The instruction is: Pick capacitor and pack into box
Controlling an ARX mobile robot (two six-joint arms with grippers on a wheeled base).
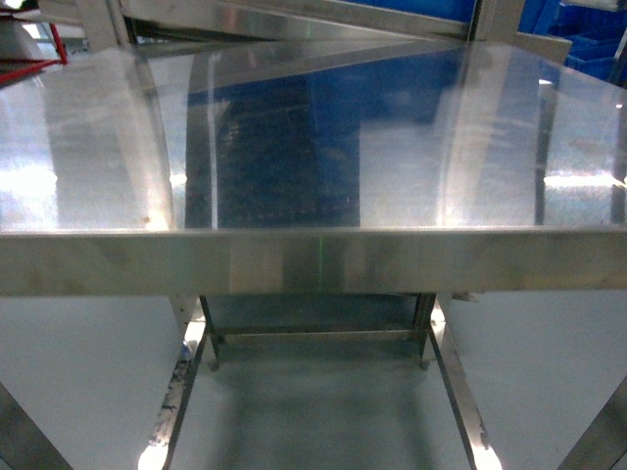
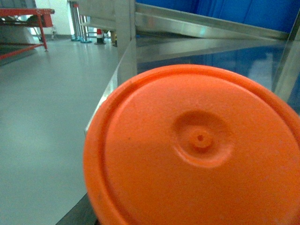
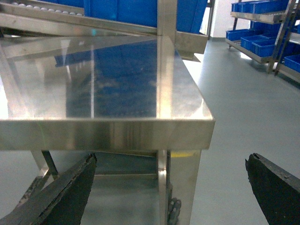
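Close to the left wrist camera, filling its view: an orange round capacitor (image 2: 197, 150) with a dimpled centre; one left finger partly seen, grip impossible to tell. Right gripper (image 3: 171, 187) spread wide, holding nothing, before the steel table (image 3: 108, 126). Beyond, blue bins (image 3: 262, 42). No box visible.

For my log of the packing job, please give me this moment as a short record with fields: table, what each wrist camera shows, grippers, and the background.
table: bare stainless steel table, nothing on its top in the head view
left wrist view: filled by a round orange disc, seen close
left gripper: one dark finger partly seen
right gripper: open, dark fingers wide apart, holding nothing, low at the table corner
box: not visible
capacitor: the orange disc in the left wrist view
background: blue bins on racks
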